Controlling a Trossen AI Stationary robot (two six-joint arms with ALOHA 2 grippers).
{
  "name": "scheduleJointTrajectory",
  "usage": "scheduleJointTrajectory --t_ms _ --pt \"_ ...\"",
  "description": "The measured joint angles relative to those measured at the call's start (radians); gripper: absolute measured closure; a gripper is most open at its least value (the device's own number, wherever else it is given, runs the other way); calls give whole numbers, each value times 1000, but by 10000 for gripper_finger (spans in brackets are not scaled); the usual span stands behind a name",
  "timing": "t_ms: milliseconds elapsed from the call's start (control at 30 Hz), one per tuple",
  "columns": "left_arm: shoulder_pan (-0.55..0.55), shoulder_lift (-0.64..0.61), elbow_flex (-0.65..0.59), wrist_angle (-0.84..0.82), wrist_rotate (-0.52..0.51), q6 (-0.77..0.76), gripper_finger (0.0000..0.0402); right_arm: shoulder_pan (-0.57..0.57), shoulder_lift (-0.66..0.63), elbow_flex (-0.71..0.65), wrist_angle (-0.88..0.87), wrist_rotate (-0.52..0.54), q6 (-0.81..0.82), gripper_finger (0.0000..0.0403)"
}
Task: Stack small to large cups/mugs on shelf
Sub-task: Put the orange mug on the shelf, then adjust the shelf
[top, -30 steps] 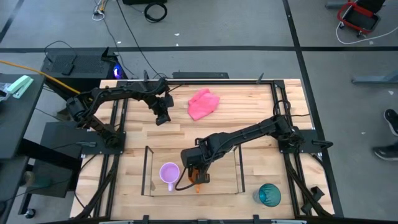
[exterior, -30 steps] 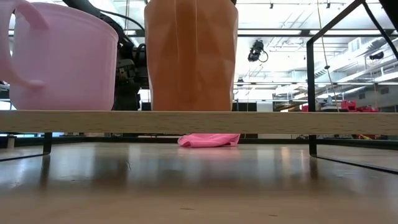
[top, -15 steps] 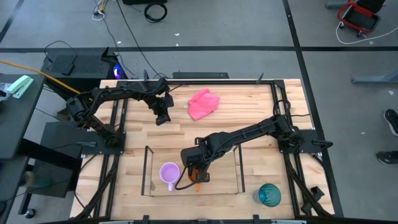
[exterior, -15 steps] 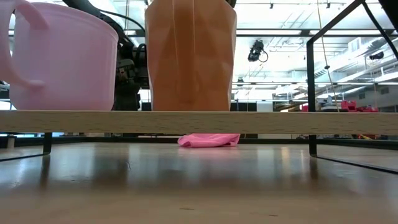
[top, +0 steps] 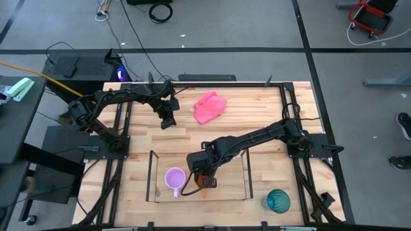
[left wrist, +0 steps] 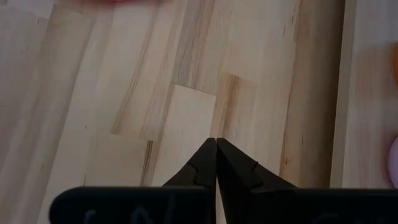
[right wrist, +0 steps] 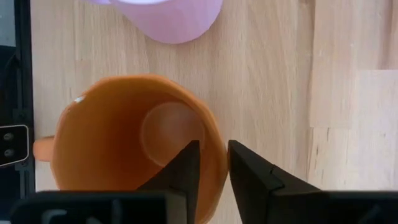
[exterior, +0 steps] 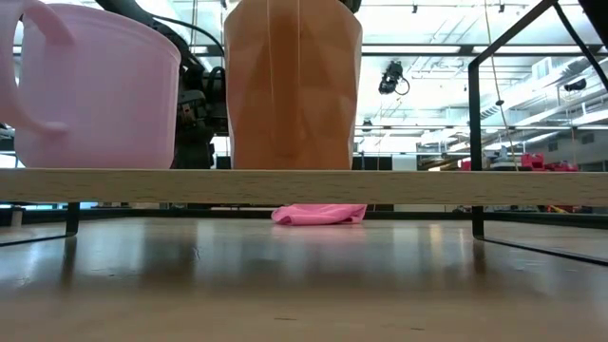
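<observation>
Orange mug (right wrist: 134, 146) rim sits btwn right gripper (right wrist: 211, 171) fingers, narrowly parted.

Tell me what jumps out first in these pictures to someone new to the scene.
The right gripper hangs over the shelf, its fingers straddling the rim of the orange mug, one inside and one outside. Right beside it on the shelf stands the lilac mug. The teal cup waits off the shelf near the table's right corner, and a pink cloth lies farther back.
</observation>
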Motion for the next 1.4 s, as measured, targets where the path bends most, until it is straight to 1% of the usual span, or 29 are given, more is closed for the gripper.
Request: scheduleJointTrajectory --t_ms 167,333,467,600,700,867,933,967,1033,1167,1267,1400 --pt "0 0 0 0 0 0 389 0 0 0 -1 0 3 297" --pt "0 0 0 0 0 0 379 0 -19 0 -28 9 9 293" --pt "0 0 0 -1 0 0 379 0 -81 1 -45 39 28 293" --pt "0 0 0 -2 1 -25 386 4 -175 1 -60 87 30 293" --pt "0 -5 0 -19 3 -45 389 17 -266 2 -115 167 51 293" --pt "-4 -67 0 -51 18 -74 384 64 -410 -27 -243 386 129 296" --pt "-6 -116 0 -54 20 -98 383 89 -474 -76 -249 444 177 296" --pt "-9 -144 0 -59 22 -107 384 98 -507 -110 -250 457 204 296" --pt "-11 -208 0 -72 22 -133 386 119 -571 -194 -243 470 262 296" --pt "-18 -340 0 -92 17 -211 393 152 -693 -407 -183 475 378 299" --pt "-43 -430 1 -137 -27 -289 393 178 -763 -550 -131 467 431 301" --pt "-95 -520 1 -262 -156 -381 385 215 -833 -676 -91 451 495 305"
